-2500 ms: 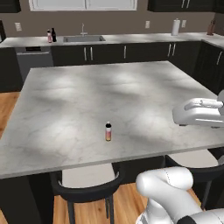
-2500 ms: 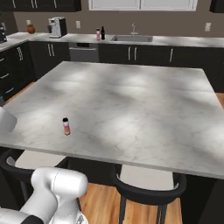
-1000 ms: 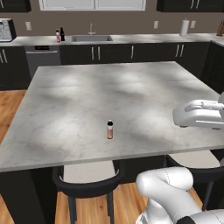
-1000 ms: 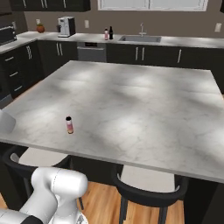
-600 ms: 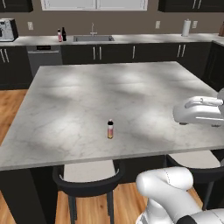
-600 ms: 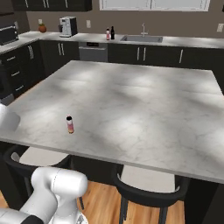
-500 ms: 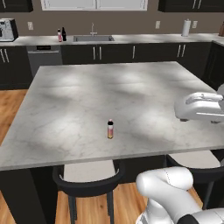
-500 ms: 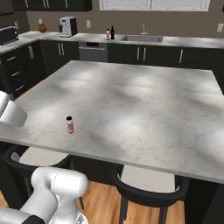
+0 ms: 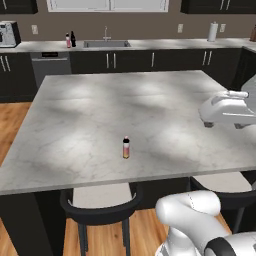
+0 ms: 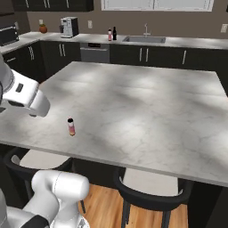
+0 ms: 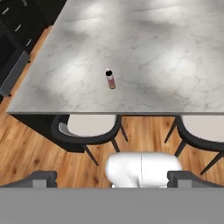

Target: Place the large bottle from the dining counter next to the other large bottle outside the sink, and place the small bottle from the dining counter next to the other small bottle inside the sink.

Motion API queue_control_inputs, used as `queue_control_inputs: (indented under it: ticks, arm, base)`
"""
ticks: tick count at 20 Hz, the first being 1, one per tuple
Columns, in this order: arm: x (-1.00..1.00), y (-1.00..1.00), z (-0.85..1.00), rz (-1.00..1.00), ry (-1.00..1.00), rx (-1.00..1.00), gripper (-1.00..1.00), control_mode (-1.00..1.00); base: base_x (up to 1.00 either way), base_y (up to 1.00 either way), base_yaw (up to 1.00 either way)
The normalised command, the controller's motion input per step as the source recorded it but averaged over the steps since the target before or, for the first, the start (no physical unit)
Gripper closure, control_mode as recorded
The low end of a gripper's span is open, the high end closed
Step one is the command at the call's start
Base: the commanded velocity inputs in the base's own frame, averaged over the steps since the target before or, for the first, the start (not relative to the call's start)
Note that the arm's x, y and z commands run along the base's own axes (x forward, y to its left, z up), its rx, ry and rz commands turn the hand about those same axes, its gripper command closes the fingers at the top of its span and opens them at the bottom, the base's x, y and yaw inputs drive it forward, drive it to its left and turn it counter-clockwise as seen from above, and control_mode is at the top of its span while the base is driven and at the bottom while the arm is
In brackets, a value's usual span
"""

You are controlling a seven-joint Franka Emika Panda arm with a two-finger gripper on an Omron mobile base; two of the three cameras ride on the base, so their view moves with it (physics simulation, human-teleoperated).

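Marble tabletop (image 9: pixel 75 115) of the dining counter: one small bottle (image 9: pixel 126 148) upright near the front edge, nothing around it. In the hand view the same bottle (image 11: pixel 110 79) stands well apart from the fingers (image 11: pixel 43 178), whose two dark tips sit spread wide at the bottom of that view, nothing between them.

Two dark stools (image 9: pixel 100 207) tucked under the near edge, pale seats.

Far wall worktop (image 10: pixel 187 43): sink (image 10: pixel 144 39) set in it; contents cannot be made out. Just left of the sink, outside it, two bottles side by side: one pink-to-yellow large bottle (image 10: pixel 109 34), one all-black bottle (image 10: pixel 114 33). Three bottles counted in all.
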Motion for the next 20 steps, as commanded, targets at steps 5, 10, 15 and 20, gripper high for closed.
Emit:
queue_control_inputs:
  ticks: [5,10,15,20]
  arm:
    - [0.26,0.08,-0.03,0.04,0.06,-0.10,-1.00,-1.00]
    - [0.32,0.13,-0.30,0.03,0.08,-0.07,-1.00,-1.00]
    - [0.25,0.08,-0.48,0.03,0.06,-0.01,-1.00,-1.00]
    - [0.17,0.02,-0.42,0.03,0.03,0.00,-1.00,-1.00]
  base:
    - [0.00,0.00,0.00]
    - [0.00,0.00,0.00]
    - [0.00,0.00,0.00]
    - [0.00,0.00,0.00]
